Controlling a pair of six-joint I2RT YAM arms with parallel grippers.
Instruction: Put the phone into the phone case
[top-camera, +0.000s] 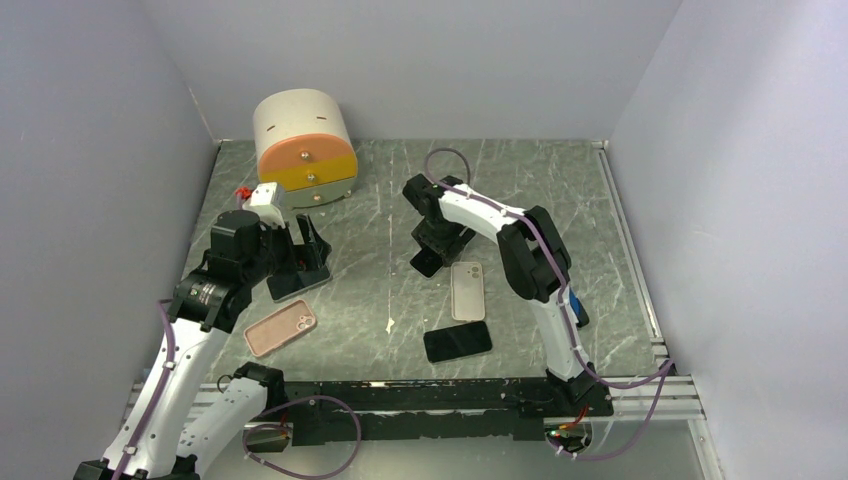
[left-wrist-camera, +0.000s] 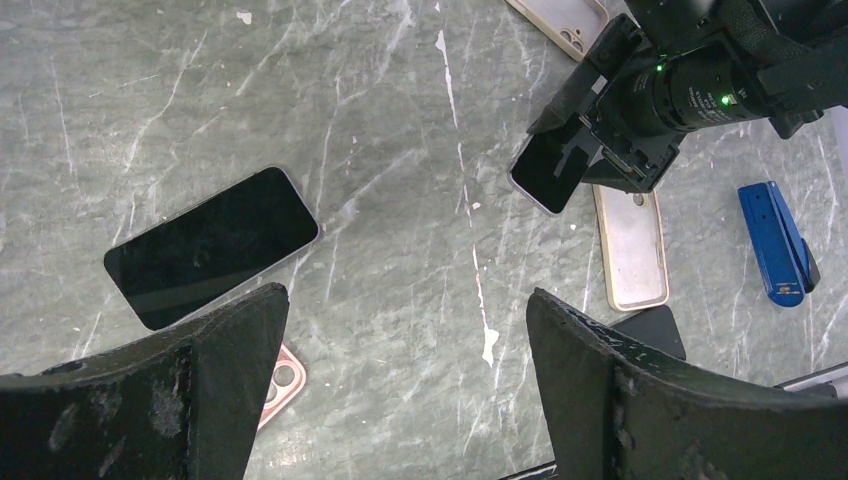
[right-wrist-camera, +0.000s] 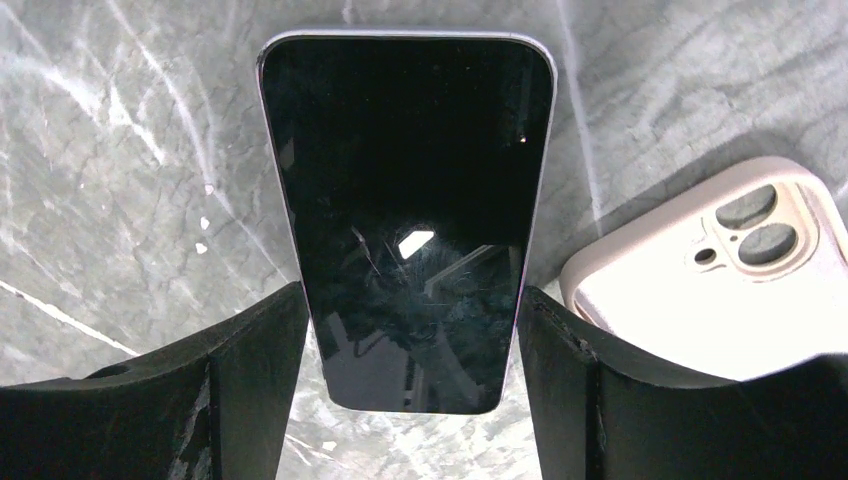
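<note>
Marbled grey bench (top-camera: 380, 180), mid-frame: right claw (right-wrist-camera: 410, 300) grasps the phone (right-wrist-camera: 405, 180) by its long edges; likely stiff, slick, fragile glass. Left claw (left-wrist-camera: 405, 300) released.

From above, the right end effector (top-camera: 437, 243) covers the far end of the black-screened phone (top-camera: 424, 264). At the left wrist, one black finger of the left end effector (left-wrist-camera: 407, 300) hides most of the pink silicone case (left-wrist-camera: 283, 382). The other finger hides part of a flat black slab (left-wrist-camera: 652, 330), too little shown to identify. A beige case (left-wrist-camera: 560, 18) is cut by the upper edge. At the right wrist, the cream silicone case (right-wrist-camera: 720, 270) runs behind a finger and off the right edge.
</note>
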